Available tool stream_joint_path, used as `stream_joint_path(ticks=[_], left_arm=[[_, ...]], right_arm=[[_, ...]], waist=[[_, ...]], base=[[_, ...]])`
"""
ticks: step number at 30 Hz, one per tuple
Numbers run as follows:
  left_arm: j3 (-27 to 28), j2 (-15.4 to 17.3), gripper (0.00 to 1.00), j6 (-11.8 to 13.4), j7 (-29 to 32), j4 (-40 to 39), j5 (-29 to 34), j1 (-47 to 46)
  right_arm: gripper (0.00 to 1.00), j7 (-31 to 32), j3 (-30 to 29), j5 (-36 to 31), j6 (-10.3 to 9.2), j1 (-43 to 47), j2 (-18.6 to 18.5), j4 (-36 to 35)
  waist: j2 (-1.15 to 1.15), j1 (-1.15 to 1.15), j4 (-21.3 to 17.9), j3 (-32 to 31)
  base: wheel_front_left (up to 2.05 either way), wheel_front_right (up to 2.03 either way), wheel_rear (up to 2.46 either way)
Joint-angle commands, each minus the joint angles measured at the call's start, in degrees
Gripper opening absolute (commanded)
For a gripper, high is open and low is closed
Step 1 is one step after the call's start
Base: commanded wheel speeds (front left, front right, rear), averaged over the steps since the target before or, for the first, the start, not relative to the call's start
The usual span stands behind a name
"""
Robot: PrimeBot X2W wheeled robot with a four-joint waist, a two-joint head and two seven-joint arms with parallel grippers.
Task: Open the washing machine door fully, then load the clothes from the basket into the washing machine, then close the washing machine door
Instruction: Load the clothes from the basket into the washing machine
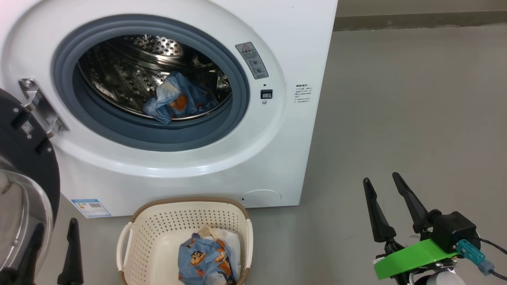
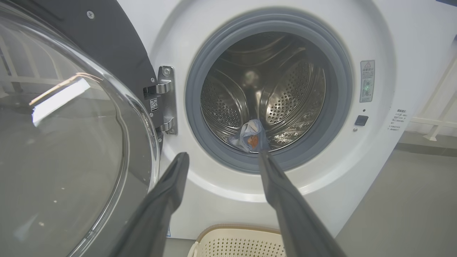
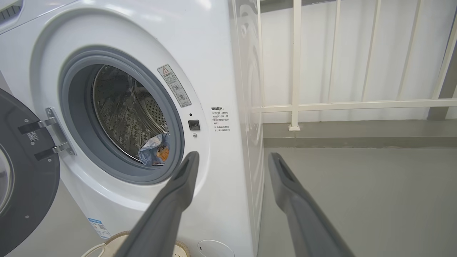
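Observation:
The washing machine [image 1: 277, 47] stands with its door [image 1: 23, 174] swung wide open to the left. One blue bear-print garment [image 1: 176, 101] lies in the steel drum, also seen in the wrist views [image 2: 250, 135] [image 3: 155, 153]. The basket [image 1: 158, 229] sits on the floor below the opening and holds more of the clothes [image 1: 206, 259], blue and cream-white. My left gripper [image 1: 55, 225] [image 2: 223, 155] is open and empty, beside the door glass and left of the basket. My right gripper [image 1: 381, 178] [image 3: 234, 155] is open and empty, over the floor to the right of the machine.
Grey floor [image 1: 416, 118] stretches to the right of the machine. A white railing [image 3: 296, 71] and a low kerb stand behind it. The open door's glass bowl [image 2: 71, 142] bulges close to my left fingers.

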Motion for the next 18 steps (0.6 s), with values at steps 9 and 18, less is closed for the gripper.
stream_joint_path(ticks=[9,18], left_arm=[[1.4,2.3,1.00,-0.7,-0.4,1.1,-1.5,-1.8],[-1.6,5.4,1.00,-0.9,-0.4,1.2,-4.3,-3.5]], right_arm=[[1.00,-0.3,2.5,0.2,0.09,-0.8,-0.2,-2.5],[1.00,-0.3,3.1,0.7,0.09,-0.7,-0.2,-4.6]], waist=[[0.00,0.00,-1.5,2.9],[0.00,0.00,-2.8,7.1]], base=[[0.00,0.00,0.00],[0.00,0.00,0.00]])
